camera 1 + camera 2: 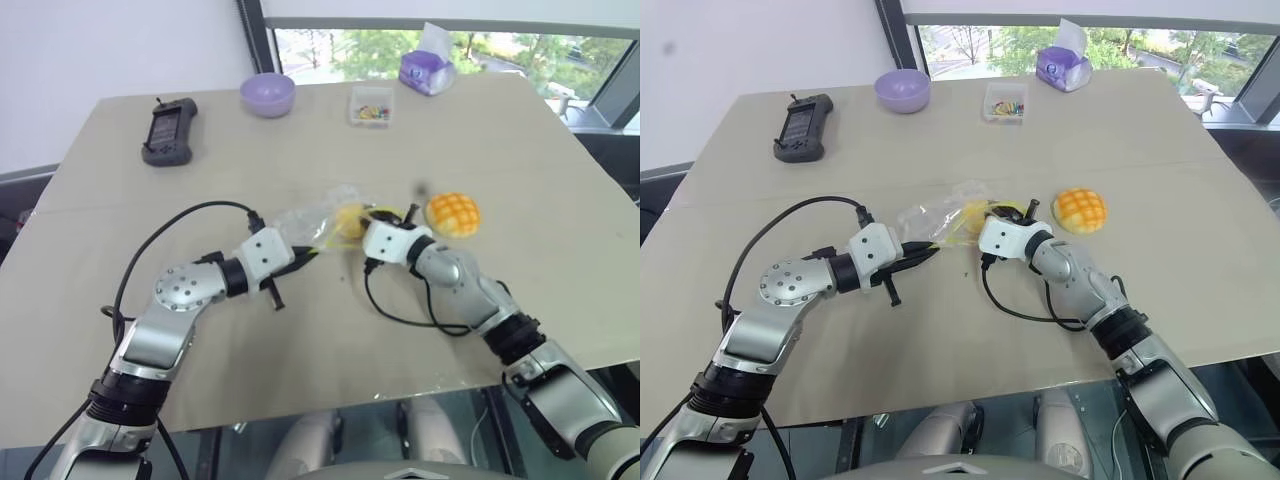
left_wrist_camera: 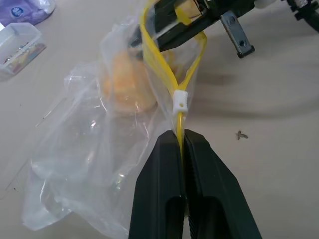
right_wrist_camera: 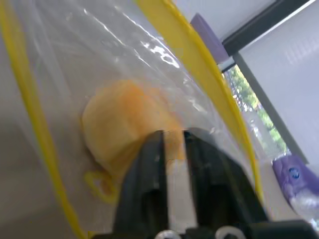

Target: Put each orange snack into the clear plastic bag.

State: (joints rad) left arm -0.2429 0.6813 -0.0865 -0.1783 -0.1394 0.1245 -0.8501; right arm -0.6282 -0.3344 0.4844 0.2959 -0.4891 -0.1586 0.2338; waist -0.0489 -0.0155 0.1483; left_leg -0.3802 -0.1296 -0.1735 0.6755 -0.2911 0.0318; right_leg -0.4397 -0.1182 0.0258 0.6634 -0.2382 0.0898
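Observation:
The clear plastic bag [image 1: 305,220] lies crumpled mid-table, its mouth edged by a yellow zip strip [image 2: 167,69]. My left gripper [image 2: 182,135] is shut on that strip just below the white slider. Inside the bag rests a pale orange snack [image 3: 117,124], also seen through the plastic [image 2: 127,84]. My right gripper [image 3: 172,134] reaches into the bag's mouth, its fingers a little apart, tips right at this snack. A second orange snack [image 1: 452,214], golden with a criss-cross top, sits on the table just right of the right gripper, outside the bag.
Along the table's far side stand a purple bowl [image 1: 267,95], a small clear box of colourful bits [image 1: 371,105] and a purple tissue pack [image 1: 427,70]. A black handheld device [image 1: 169,130] lies far left. Black cables trail from both wrists.

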